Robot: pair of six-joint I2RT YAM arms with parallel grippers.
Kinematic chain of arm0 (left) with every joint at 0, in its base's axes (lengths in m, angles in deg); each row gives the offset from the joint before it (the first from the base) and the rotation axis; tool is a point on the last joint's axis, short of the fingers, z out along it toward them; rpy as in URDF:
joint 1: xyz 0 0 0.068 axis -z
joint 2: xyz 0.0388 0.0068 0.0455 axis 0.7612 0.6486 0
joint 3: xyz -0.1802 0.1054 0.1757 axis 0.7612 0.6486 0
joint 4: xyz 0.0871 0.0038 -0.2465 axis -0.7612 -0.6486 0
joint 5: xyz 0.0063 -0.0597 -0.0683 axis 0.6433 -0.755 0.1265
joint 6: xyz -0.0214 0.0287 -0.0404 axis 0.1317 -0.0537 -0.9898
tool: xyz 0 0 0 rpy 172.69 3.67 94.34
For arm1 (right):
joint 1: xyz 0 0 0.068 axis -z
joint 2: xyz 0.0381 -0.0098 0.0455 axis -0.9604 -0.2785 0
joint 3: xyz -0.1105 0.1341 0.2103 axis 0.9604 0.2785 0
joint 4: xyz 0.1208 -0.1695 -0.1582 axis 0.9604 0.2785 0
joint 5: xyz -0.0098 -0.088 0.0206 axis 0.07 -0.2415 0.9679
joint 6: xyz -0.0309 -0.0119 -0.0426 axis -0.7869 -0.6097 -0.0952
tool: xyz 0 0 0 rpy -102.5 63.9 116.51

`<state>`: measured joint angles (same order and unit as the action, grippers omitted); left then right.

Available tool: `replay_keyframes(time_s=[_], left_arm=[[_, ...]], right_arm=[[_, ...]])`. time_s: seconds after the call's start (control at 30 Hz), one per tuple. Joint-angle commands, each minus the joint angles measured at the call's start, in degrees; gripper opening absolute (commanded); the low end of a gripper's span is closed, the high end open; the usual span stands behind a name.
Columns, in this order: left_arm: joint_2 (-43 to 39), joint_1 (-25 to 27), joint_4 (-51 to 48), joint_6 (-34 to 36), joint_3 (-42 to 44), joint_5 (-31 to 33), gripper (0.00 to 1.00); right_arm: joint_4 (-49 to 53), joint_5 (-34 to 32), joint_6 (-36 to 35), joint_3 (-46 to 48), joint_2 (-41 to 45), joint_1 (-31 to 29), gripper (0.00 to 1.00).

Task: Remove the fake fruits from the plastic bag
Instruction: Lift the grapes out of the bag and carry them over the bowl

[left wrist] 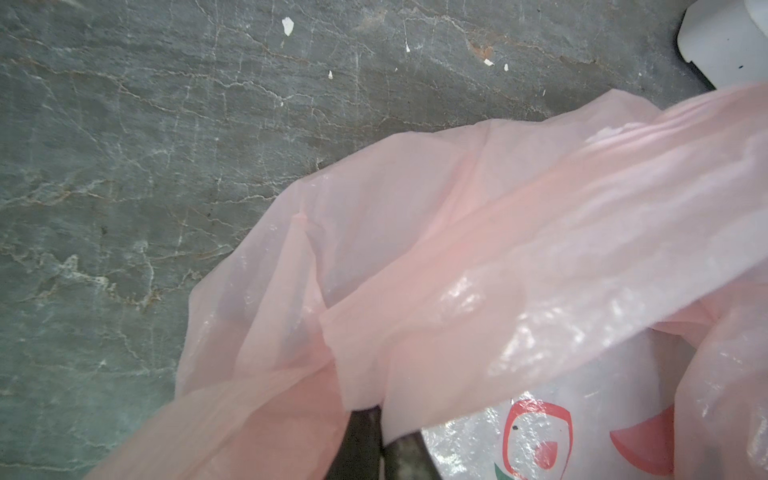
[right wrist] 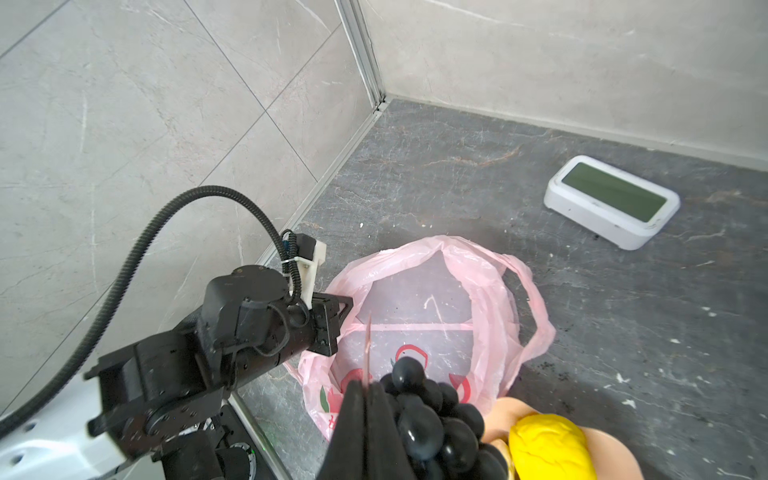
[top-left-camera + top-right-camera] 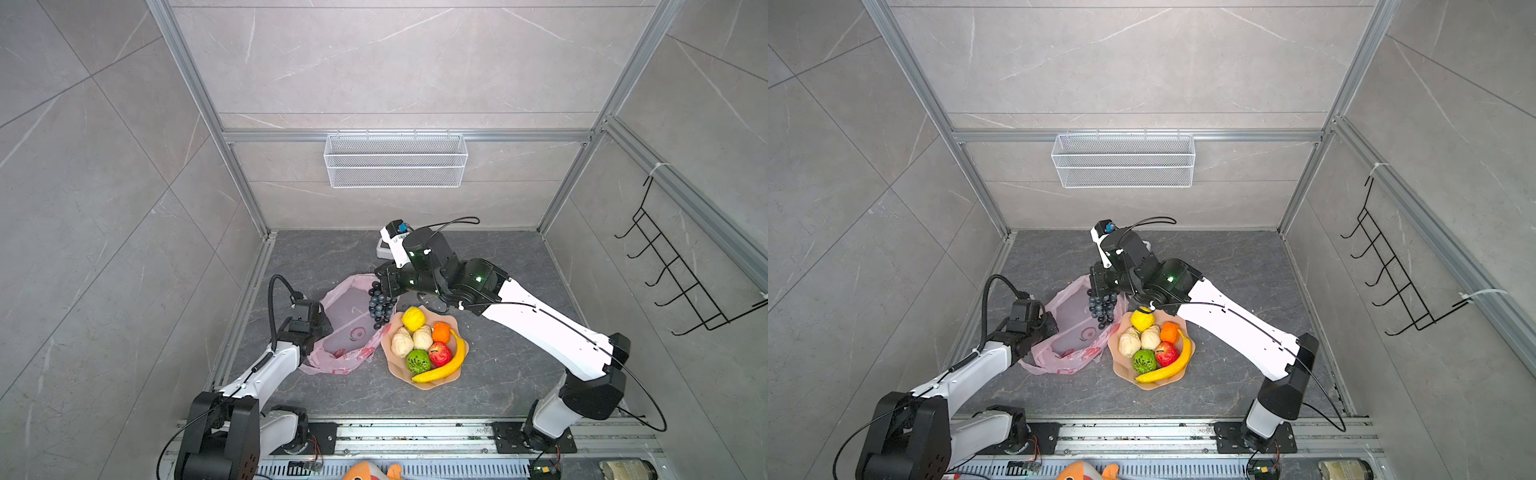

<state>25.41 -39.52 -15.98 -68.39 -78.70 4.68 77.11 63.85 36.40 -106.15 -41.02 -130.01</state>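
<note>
In both top views the right gripper (image 3: pixel 384 283) is closed on the stem of the grapes (image 3: pixel 380 308). The bunch hangs over the edge of the bag (image 3: pixel 347 328) nearest the bowl (image 3: pixel 426 384). It looks clear of the film, so the step in hand is likely the carry to the bowl. Go slowly and level, since a bunch on a thin stem will swing. The free spot is small, beside the lemon (image 3: pixel 413 318), so lower the bunch until the berries rest before letting go. The peach, scalloped bowl is crowded with glossy hard plastic: two beige lumps (image 3: pixel 402 343), an orange (image 3: pixel 441 332), an apple (image 3: pixel 439 353), a bumpy green fruit (image 3: pixel 417 360) and a banana (image 3: pixel 451 363) curved along the rim. The left gripper (image 3: pixel 322 323) sits at the bag's side away from the bowl.

In the left wrist view, its dark fingers (image 1: pixel 357 444) are closed on a fold of the bag (image 1: pixel 457 249). The film is thin, translucent pink, creased and shiny, with red prints. The table (image 1: pixel 124 166) is grey and veined like stone.

In the right wrist view, the right jaws pinch a thin, flat stem. The grapes (image 2: pixel 419 424) are dark, round, shiny beads clustered beside the fingers. The left gripper (image 2: pixel 334 320) holds the bag (image 2: pixel 490 299) mouth open, and no fruit shows inside. A white box (image 2: pixel 611 199) lies well apart.
</note>
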Motion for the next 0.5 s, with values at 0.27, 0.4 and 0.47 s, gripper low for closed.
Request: replay_keyframes(time_s=[0.27,0.4,0.47], left_arm=[[-0.5,0.2,1.4,0.6,-1.2,1.1,0.0],[-0.4,0.2,1.3,0.6,-1.1,1.2,0.0],[-0.3,0.2,1.3,0.6,-1.2,1.2,0.0]], right_arm=[[4.7,-6.6,-1.9,6.7,9.7,-3.8,0.0],[4.8,-7.3,-1.1,10.6,12.0,-4.5,0.0],[4.5,-7.3,-0.7,12.5,12.9,-5.0,0.0]])
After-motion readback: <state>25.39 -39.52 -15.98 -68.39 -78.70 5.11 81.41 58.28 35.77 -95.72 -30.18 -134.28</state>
